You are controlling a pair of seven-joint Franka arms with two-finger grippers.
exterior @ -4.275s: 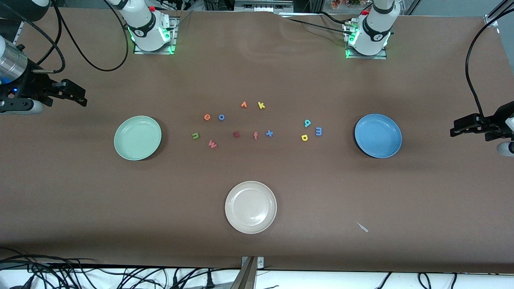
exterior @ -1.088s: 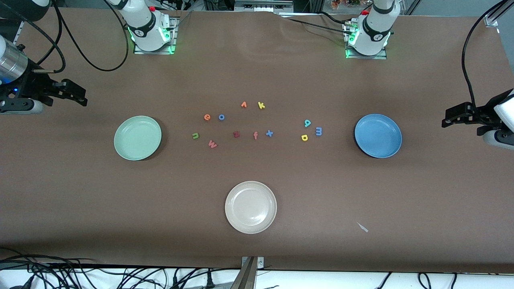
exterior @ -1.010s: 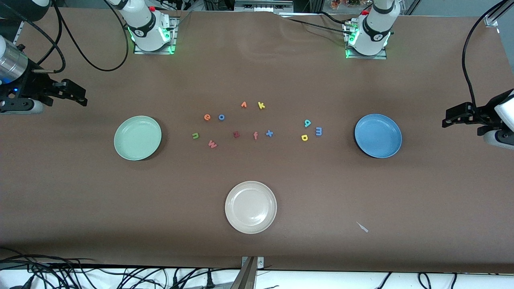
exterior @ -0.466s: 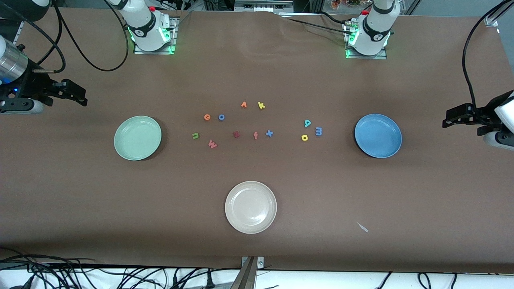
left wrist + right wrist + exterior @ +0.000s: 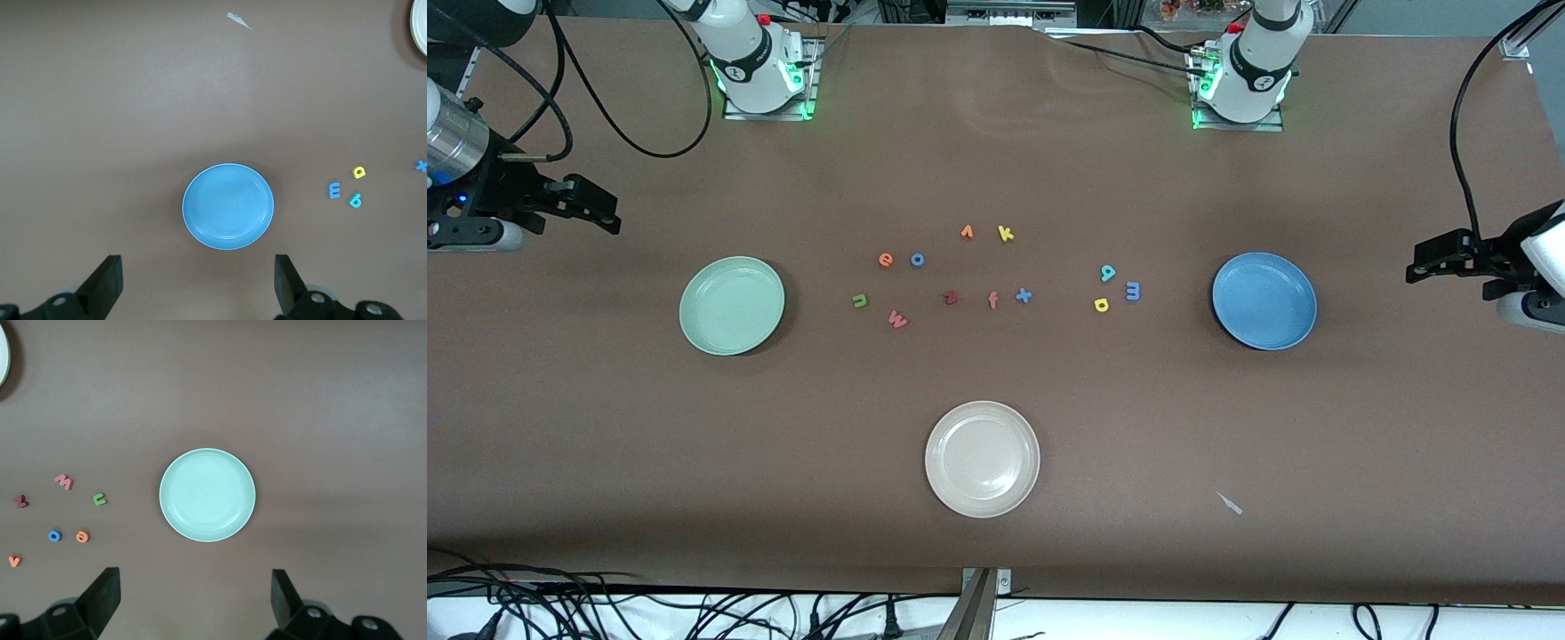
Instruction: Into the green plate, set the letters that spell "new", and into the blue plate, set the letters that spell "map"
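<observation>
Front view first: nothing's been sorted yet. The green plate [image 5: 732, 306] and blue plate [image 5: 1264, 300] are both bare, and all the foam letters sit on the table between them. The right gripper [image 5: 587, 211] hangs above the table at its own arm's end, fingers spread apart and empty, with the green plate between it and the olive n [image 5: 860, 301], orange e [image 5: 886, 260] and pink w [image 5: 897, 319]. The left gripper [image 5: 1440, 264] hangs at the other end, also spread wide with nothing in it; the blue plate sits between it and the blue m [image 5: 1133, 290], teal a [image 5: 1108, 272] and yellow p [image 5: 1101, 305].

Left wrist view: the left gripper's fingers [image 5: 105, 283] stand well apart, with the blue plate [image 5: 228, 206] just ahead of them. The m [image 5: 335, 191], a [image 5: 355, 199] and p [image 5: 359, 173] huddle close together past the plate, toward the table's middle. A blue x [image 5: 420, 165] sits farther along, so don't grab that one.

Right wrist view: same deal, the right gripper's fingers [image 5: 102, 595] are wide, with the green plate [image 5: 207, 495] just ahead. The n [image 5: 99, 499] is the nearest letter, then the w [image 5: 64, 481] and e [image 5: 82, 536]. The blue o [image 5: 55, 535] sits just beside the e, with a dark red z [image 5: 21, 501] nearby.

My take: these letters are tiny and flat, so come straight down and pinch each one across its narrow width. The m/a/p cluster is tight, so I'd start with whichever sits at the outside.
</observation>
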